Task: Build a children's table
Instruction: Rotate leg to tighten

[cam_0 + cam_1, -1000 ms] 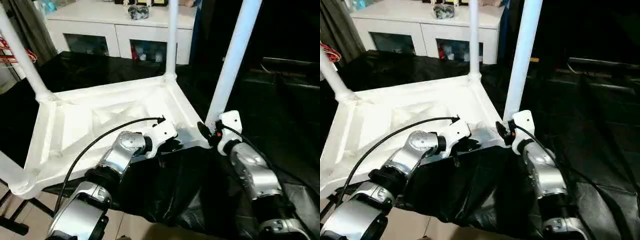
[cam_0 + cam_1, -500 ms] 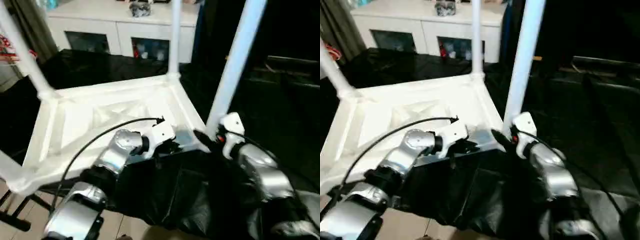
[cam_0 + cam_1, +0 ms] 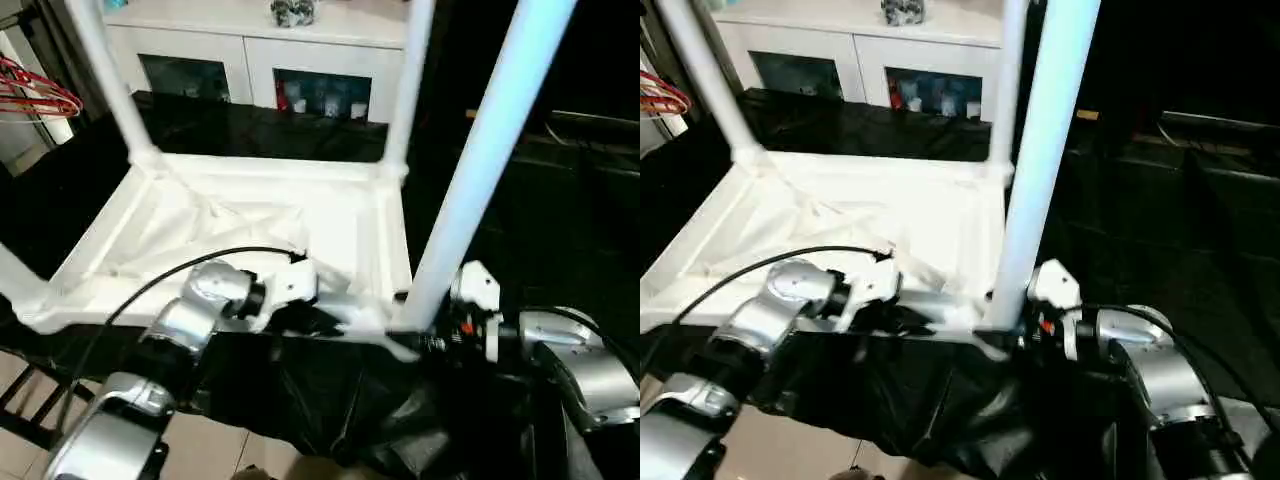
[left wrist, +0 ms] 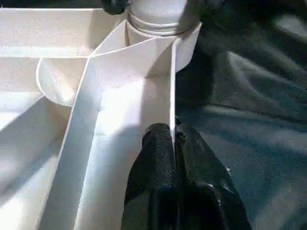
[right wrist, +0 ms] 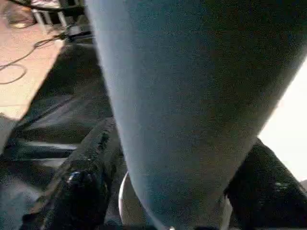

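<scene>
- We see the white plastic rectangular top (image 3: pixel 250 225) of the children's table lying upside down, ribbed underside up, on a work table draped in crinkled black sheeting (image 3: pixel 330 400); we place everything else from this top.
- Behind the top's far edge stands a white cabinet with glass doors (image 3: pixel 250 60), small objects on its surface.
- The long white tapered tube leg (image 3: pixel 480 160) nearest us rises from the round socket at the top's near right corner, leaning a little to the right.
- A second white tube leg (image 3: pixel 405 90) stands in the far right corner socket, and a third (image 3: pixel 105 80) in the far left corner socket.
- A fourth white leg (image 3: pixel 12 275) shows at the top's near left corner.
- Our right claw (image 5: pixel 168 191) sits at the near right corner, one black finger (image 5: pixel 79 177) on each side of the near leg's base; the jaws stand wide around the tube, and we cannot tell whether they press on it.
- Our left claw (image 4: pixel 171 143) is pinched tight on the top's thin near rim wall, just beside that same corner socket.
- Red wire hangers (image 3: pixel 40 95) hang well off past the top's far left corner.
</scene>
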Tool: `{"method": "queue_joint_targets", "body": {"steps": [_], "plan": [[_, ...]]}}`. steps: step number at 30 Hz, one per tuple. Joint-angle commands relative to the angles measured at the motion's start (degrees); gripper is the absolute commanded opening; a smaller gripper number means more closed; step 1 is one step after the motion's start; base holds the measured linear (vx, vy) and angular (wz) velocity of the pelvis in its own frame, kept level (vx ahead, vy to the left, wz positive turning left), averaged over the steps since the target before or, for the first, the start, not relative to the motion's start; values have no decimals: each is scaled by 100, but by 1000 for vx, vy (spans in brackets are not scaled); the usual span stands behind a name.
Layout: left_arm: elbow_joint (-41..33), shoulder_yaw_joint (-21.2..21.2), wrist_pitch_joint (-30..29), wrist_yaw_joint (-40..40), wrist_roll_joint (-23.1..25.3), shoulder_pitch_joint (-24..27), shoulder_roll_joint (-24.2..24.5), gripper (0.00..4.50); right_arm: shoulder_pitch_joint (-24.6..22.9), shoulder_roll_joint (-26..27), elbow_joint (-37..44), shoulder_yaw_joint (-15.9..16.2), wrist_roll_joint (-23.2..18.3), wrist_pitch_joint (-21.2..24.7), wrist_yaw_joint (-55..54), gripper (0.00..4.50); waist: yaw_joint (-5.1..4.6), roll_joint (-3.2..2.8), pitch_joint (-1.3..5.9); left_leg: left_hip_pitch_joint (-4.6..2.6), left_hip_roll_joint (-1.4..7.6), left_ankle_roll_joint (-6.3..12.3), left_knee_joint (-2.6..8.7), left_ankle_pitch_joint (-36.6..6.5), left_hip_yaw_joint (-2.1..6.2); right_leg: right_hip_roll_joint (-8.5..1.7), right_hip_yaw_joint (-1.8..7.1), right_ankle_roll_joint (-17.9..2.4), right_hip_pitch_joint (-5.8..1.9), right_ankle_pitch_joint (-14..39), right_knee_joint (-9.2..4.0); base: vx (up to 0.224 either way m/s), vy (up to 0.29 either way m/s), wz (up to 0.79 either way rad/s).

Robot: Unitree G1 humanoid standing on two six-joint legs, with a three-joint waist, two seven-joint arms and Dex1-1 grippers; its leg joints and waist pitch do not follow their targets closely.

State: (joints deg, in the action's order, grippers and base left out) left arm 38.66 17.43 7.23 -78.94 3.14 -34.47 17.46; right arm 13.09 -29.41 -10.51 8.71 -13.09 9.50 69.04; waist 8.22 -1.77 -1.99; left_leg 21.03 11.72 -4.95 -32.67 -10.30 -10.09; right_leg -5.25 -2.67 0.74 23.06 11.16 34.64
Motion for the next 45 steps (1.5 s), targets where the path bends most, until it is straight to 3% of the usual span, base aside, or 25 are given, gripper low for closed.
{"method": "queue_joint_targets", "body": {"steps": [1, 10, 14, 15, 18, 23, 28, 31, 34, 40, 43, 45], "plan": [[-209, -41, 93, 8, -191, -110, -12, 0, -144, 12, 78, 488, -5, 125, 379, 283, 9, 66, 299, -27, 152, 455, 350, -1162, 1, -260, 166, -1395, -288, 553, -369, 0, 0, 0], [-193, -47, 162, -216, -232, -112, 132, 0, -164, -78, 177, 495, -28, 164, 503, 226, 18, 70, 320, -25, 142, 464, 321, -975, 0, -256, 161, -1450, -304, 246, -323, 0, 0, 0], [-150, -63, 171, -147, -249, -123, 100, 0, -206, -62, 242, 505, -38, 163, 473, 208, 21, 74, 317, -25, 138, 458, 318, -1006, -4, -260, 162, -1440, -305, 348, -332, 0, 0, 0], [-134, -67, 157, -58, -235, -127, 55, 0, -210, 3, 223, 465, -34, 133, 379, 207, 12, 96, 316, -20, 138, 462, 315, -994, -10, -259, 165, -1441, -306, 349, -334, 0, 0, 0], [-17, -93, 92, 366, -134, -179, -135, 0, -157, 383, 15, 260, 70, -107, -265, 205, 12, 85, 314, -23, 137, 423, 314, -1033, -6, -264, 163, -1418, -283, 444, -338, 0, 0, 0], [150, -83, -52, 949, -12, -272, -506, 0, -53, 895, -362, 151, 278, -93, -1208, 196, -63, 109, 256, -44, 121, 139, 400, -1556, 18, -283, 175, -1085, -263, 1660, -465, 0, 0, 0], [290, 40, -181, 1552, 186, -346, -953, 0, 44, 1451, -818, 171, 640, 111, -2258, 196, -136, 99, 233, -46, 105, 36, 431, -1704, 40, -284, 180, -890, -234, 2103, -520, 0, 0, 0], [343, 62, -229, 1787, 243, -385, -1103, 0, 88, 1648, -983, 120, 718, 205, -2609, 195, -188, 108, 193, -104, 88, -7, 454, -2085, 50, -289, 177, -747, -201, 2714, -603, 0, 0, 0], [459, 64, -308, 2289, 385, -481, -1417, 0, 283, 2054, -1398, 1, 915, 279, -3470, 195, -218, 79, 183, -159, 85, -63, 477, -2357, 91, -311, 160, -586, -176, 3241, -670, 0, 0, 0], [449, 106, -394, 2653, 526, -524, -1705, 0, 652, 2572, -1987, -319, 1021, -41, -4412, 195, -301, 74, 208, -135, 87, -37, 514, -2294, 93, -290, 160, -686, -193, 2722, -669, 0, 0, 0], [391, 116, -390, 2607, 515, -484, -1690, 0, 674, 2584, -1976, -333, 938, -58, -4248, 267, -304, 92, 210, -104, 84, 54, 525, -2241, 87, -276, 170, -745, -216, 2492, -649, 0, 0, 0], [343, 111, -373, 2506, 491, -445, -1646, 0, 658, 2540, -1916, -341, 879, 15, -4111, 274, -284, 83, 221, -123, 88, 74, 513, -2191, 77, -291, 186, -785, -209, 2430, -649, 0, 0, 0]]}}
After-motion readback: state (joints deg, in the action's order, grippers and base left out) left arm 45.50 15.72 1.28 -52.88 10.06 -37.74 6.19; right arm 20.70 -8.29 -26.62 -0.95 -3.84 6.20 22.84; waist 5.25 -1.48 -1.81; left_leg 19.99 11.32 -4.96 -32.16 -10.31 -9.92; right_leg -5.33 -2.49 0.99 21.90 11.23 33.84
